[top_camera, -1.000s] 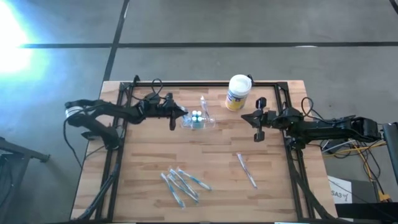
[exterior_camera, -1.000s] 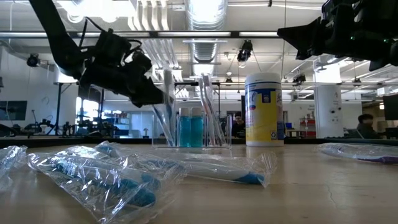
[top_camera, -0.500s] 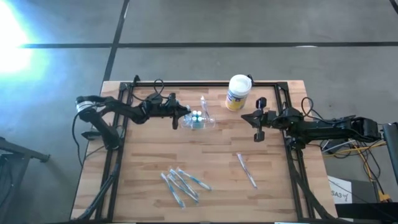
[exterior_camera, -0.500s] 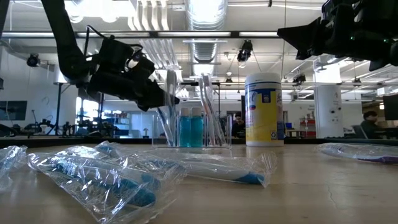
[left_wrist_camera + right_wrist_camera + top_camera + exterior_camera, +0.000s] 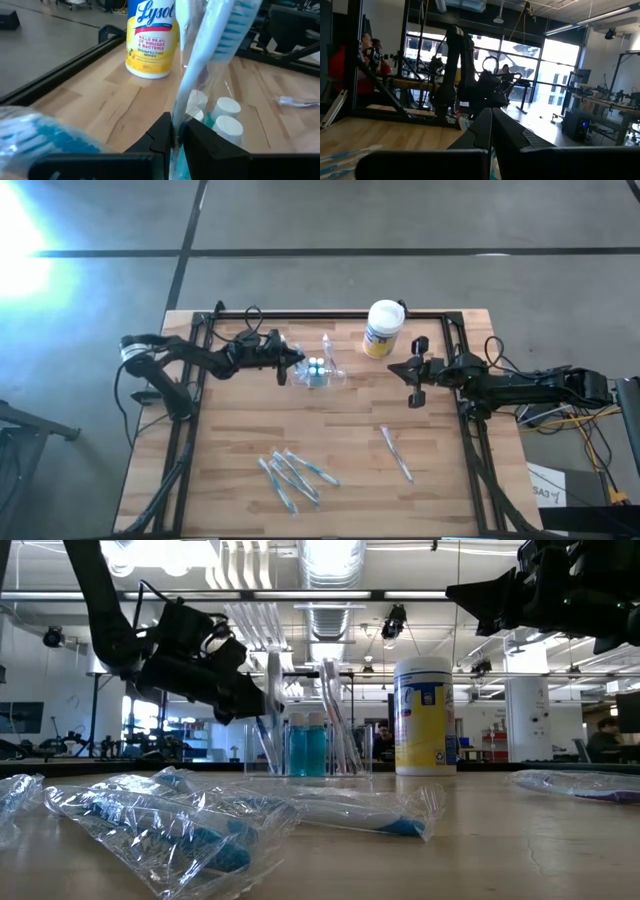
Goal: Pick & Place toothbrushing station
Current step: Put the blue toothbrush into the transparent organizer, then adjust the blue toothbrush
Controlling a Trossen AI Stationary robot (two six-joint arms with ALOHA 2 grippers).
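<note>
**Left gripper easing its grip on a wrapped toothbrush at the toothbrushing station.**

The left gripper point(image 5: 176, 134) is seen narrowly pinched on a wrapped toothbrush point(image 5: 197, 65), slightly looser than a second earlier. The toothbrushing station point(image 5: 320, 371) stands just ahead of its fingertips, beside the white canister point(image 5: 382, 328); release is probably beginning. The right gripper point(image 5: 413, 372) stays closed and empty, well apart.

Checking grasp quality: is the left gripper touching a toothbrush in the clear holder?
Touching. Left wrist view: left gripper fingers pinch the toothbrush handle.
</note>
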